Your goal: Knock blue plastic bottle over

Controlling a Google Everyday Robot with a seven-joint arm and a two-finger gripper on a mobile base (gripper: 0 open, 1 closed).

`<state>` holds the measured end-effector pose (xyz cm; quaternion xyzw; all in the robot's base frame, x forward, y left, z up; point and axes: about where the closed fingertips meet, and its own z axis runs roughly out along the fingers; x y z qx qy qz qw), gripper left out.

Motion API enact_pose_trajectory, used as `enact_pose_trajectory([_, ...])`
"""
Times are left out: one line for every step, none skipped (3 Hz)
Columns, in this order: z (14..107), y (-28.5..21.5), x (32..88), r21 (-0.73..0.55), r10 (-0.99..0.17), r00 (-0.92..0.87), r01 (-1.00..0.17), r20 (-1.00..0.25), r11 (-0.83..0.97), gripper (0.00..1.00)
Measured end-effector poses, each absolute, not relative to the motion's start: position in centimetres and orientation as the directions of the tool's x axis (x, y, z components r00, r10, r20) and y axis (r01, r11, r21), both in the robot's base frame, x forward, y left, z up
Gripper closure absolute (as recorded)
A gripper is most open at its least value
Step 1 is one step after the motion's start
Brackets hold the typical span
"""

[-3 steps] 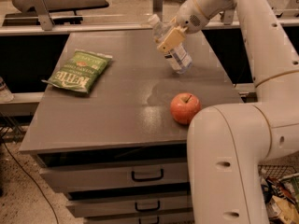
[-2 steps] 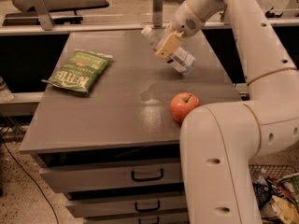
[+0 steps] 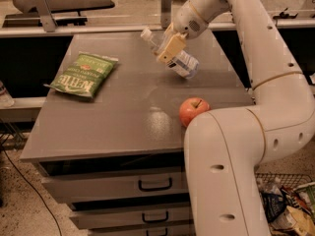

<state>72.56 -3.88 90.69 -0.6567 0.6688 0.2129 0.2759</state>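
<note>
- Gripper (image 3: pixel 167 52) is at the far side of the table (image 3: pixel 123 127), at the bottle's middle; can't tell whether it is clamped on it or not.
- Blue plastic bottle (image 3: pixel 185 66) leans much further than a second ago: the cap points up-left, the base sits to the right, low over the tabletop.
- Likely the knock is nearly done, but the bottle is not clearly lying flat yet.
- Apple (image 3: pixel 193 111) near the front edge and chip bag (image 3: pixel 83 75) at left haven't moved, both well apart from the bottle.
</note>
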Motion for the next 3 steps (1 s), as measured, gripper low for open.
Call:
enact_pose_trajectory([90.94,-3.64,72.53,-0.083,-0.751,0.025,-0.996,-0.660,0.040,0.05])
enact_pose_trajectory([91.19,-3.63,72.45,-0.086,-0.744,0.029,-0.996,-0.667,0.038,0.00])
enact_pose_trajectory([91.38,-3.82,72.41,-0.087,-0.742,0.027,-0.995,-0.670,0.042,0.00])
